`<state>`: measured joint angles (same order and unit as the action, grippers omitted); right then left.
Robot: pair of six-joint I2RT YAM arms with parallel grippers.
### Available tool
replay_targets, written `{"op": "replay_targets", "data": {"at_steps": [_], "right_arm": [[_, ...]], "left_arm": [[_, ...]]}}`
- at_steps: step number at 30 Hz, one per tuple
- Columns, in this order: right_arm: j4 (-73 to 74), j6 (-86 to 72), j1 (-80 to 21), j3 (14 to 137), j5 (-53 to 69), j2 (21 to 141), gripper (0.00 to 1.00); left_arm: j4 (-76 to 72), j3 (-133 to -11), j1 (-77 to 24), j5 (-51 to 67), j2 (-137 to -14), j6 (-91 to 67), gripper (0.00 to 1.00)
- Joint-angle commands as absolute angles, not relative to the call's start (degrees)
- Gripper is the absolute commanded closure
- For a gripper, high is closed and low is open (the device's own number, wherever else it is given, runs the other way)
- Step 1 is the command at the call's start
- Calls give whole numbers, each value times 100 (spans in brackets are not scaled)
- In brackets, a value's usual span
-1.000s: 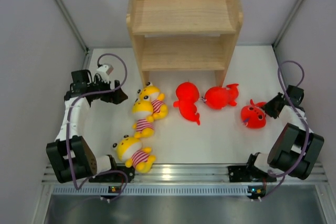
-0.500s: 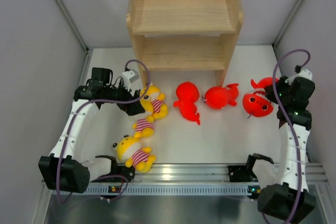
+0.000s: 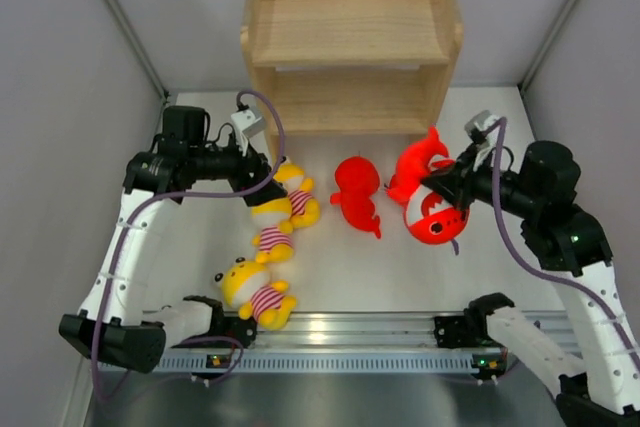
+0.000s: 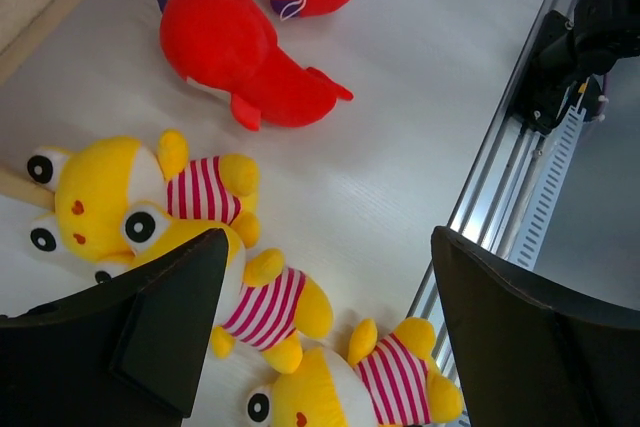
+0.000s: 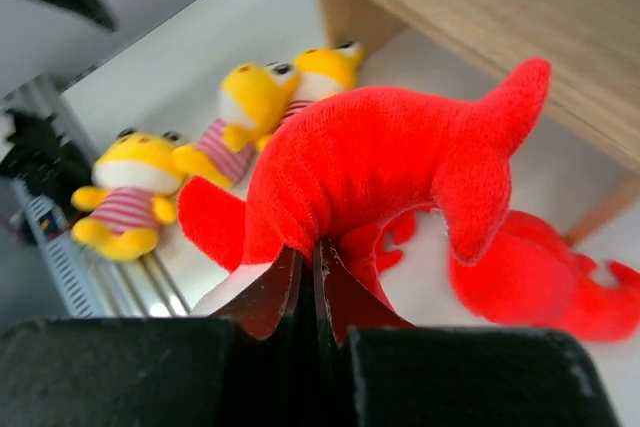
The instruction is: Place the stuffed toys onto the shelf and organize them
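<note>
Pinching a red shark [image 3: 432,215], right pincer [image 3: 446,191] hangs clamped; left pincer [image 4: 330,307] gapes.

Item 1: white surface [image 3: 410,267], where I work. Item 2: ribbed metal rail [image 3: 360,325] along its near edge. Item 3: grey walls [image 3: 50,67] left, back and right.

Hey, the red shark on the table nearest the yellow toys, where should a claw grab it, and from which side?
Come straight down from above and pinch the red shark across its narrower tail half. It lies flat, round body toward the shelf, tail tapering toward the near edge, so that end likely fits a claw better.
</note>
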<state>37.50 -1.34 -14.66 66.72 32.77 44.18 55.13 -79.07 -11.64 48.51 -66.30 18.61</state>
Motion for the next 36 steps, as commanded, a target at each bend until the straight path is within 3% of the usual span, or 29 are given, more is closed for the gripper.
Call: {"op": "replay_targets", "data": {"at_steps": [1, 4, 8, 15, 21, 22, 26, 27, 28, 31, 32, 33, 36], "right_arm": [[4122, 596, -2458, 7136, 3272, 4789, 100], [4218, 1174, -3811, 7601, 2587, 5404, 100], [4683, 2055, -4893, 8479, 2759, 6693, 100], [5458, 2996, -5255, 9869, 3287, 8015, 100], [5406, 3401, -5502, 9809, 3437, 8069, 100], [5388, 3445, -5519, 9791, 3471, 8042, 100], [5291, 3454, -5537, 9712, 3446, 7972, 100], [5213, 3454, -5520, 9668, 3393, 7954, 98], [5108, 3350, -5528, 9624, 3175, 7928, 95], [4285, 2982, -5537, 9186, 2474, 7621, 72], [4019, 2858, -5528, 9028, 2252, 7333, 55], [3660, 2717, -5537, 8626, 1989, 7156, 48], [2358, 2050, -5520, 7765, 741, 6392, 35]], "left_arm": [[5590, -8323, -1353, 5045, -6855, 1635, 11], [5590, -8534, -1651, 5106, -6926, 1661, 2], [5590, -8692, -2082, 5212, -7013, 1801, 2], [5590, -8605, -2268, 5844, -6917, 2012, 1], [5599, -8710, -2268, 5652, -7119, 1890, 3], [5590, -8745, -2268, 5625, -7241, 1846, 10], [5590, -8728, -2276, 5756, -7426, 1582, 58], [5590, -8728, -2285, 5792, -7444, 1521, 96], [5581, -8780, -2294, 5679, -7444, 1442, 100], [5162, -8868, -2294, 4918, -7418, 601, 100], [4916, -8816, -2294, 4626, -7340, 319, 100], [4582, -8746, -2294, 4353, -7113, -284, 100], [3525, -8385, -2294, 3316, -6707, -1167, 100]]}}
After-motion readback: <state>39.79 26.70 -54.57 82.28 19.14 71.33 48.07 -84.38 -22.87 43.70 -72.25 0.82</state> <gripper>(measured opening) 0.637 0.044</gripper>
